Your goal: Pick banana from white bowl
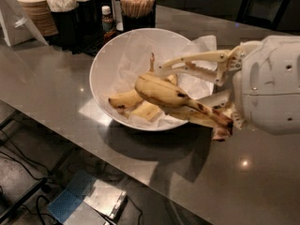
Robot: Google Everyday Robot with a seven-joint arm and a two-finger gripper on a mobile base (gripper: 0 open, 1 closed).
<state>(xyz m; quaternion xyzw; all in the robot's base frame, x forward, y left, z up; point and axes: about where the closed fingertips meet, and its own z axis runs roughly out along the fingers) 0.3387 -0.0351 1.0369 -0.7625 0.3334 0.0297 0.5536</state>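
Observation:
The white bowl (101, 62), lined with crumpled white paper (199, 43), sits on the grey counter in the middle of the camera view. My gripper (176, 86) reaches in from the right over the bowl's right half. Its cream fingers (192, 60) are shut on two spotted yellow bananas joined at the stem, held tilted above the bowl with their stem end toward my white wrist (267, 86). Two more bananas lie on the paper in the bowl's bottom, partly behind the held ones.
Black holders with wooden stir sticks (137, 3) and napkins (68, 1), a small bottle (108, 17) and a stack of paper cups (35, 3) stand behind the bowl at the back left. The counter's front edge (70, 139) runs diagonally; cables lie on the floor below.

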